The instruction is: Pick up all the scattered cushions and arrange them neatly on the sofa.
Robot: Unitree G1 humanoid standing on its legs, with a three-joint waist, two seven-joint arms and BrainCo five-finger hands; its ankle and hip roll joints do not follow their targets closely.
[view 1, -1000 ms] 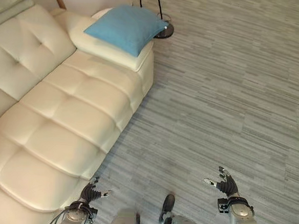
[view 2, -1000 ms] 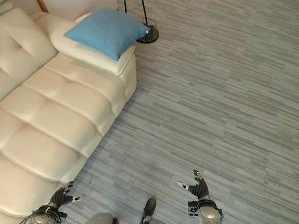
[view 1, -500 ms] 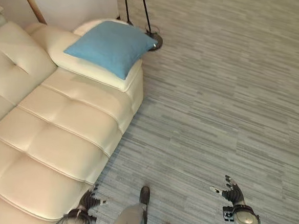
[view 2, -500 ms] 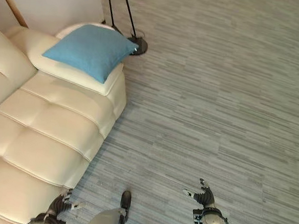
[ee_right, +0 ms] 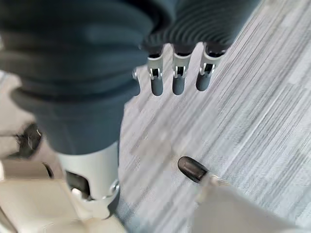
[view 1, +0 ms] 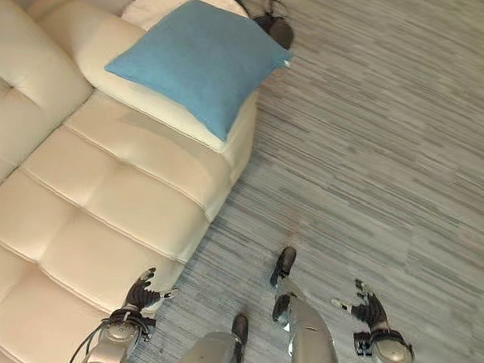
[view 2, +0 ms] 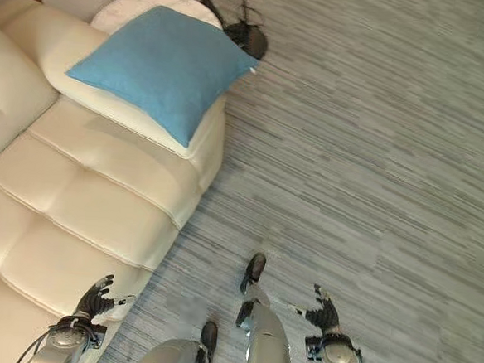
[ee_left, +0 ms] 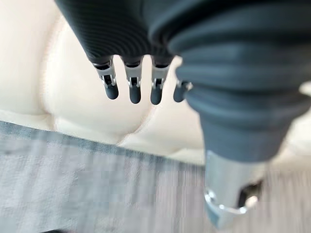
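Blue cushion (view 1: pixel 202 61) is seen resting on sofa (view 1: pixel 100 196) armrest end; judged soft, light, best gripped at an edge. Left hand (view 1: pixel 138 295) and right hand (view 1: pixel 367 310) are held slack-fingered, empty

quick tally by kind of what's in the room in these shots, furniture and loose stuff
blue cushion: 1
cream sofa: 1
round white side table: 1
lamp base on the floor: 1
total: 4
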